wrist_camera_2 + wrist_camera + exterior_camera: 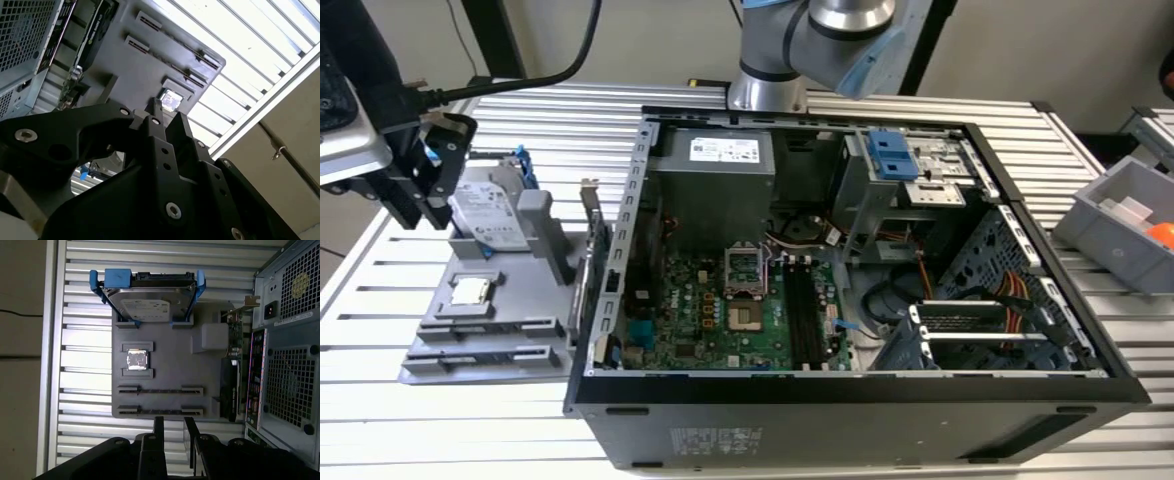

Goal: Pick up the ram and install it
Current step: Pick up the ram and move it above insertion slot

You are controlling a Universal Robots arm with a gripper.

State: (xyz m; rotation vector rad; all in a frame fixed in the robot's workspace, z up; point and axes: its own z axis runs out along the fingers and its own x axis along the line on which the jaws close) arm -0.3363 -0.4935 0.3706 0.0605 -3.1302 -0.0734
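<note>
Grey tray (170,365) with hard drive (147,302) and chip (136,359) near end effector (173,420).

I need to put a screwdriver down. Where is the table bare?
The table slats are bare in front of the grey holder, on the exterior view's left of the computer case. The holder and case interior are crowded.
</note>
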